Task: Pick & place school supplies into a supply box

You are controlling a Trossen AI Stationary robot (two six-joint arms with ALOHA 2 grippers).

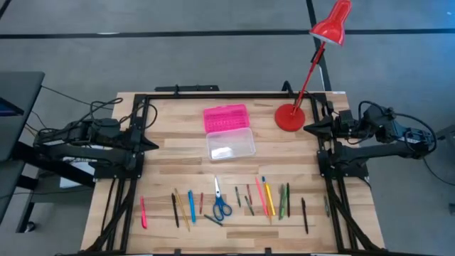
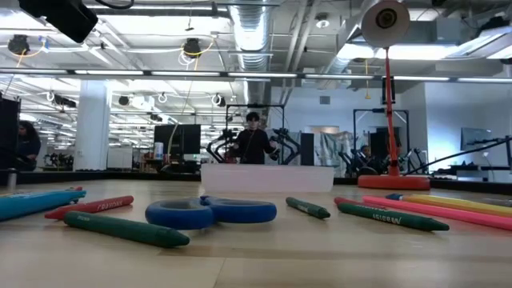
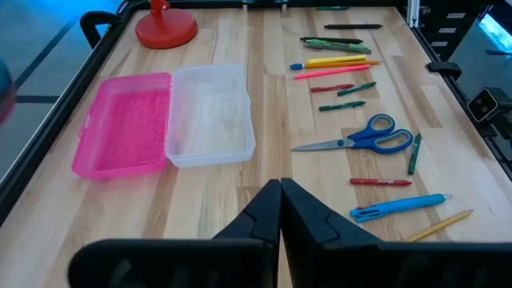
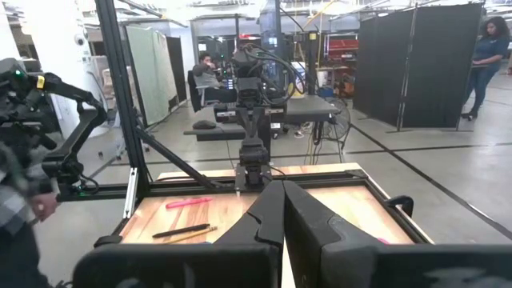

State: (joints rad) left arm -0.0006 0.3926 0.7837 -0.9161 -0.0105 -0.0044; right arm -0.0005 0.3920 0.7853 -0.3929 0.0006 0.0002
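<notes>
Jaws pressed together and empty on left gripper (image 3: 280,192) and right gripper (image 4: 282,196); spread one before dropping onto the scissors (image 1: 221,205), row nearest you, supply box (image 1: 229,142) open mid-table.

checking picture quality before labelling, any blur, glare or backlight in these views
Low view: the scissors and nearest crayons look soft, the ceiling lights are bright and the lamp still shows its colours against them. Left wrist view: evenly lit, the left claw blurred up close, blue cast in one corner. Right wrist view: a blurred sleeve at the edge. High view: even, no glare.
</notes>
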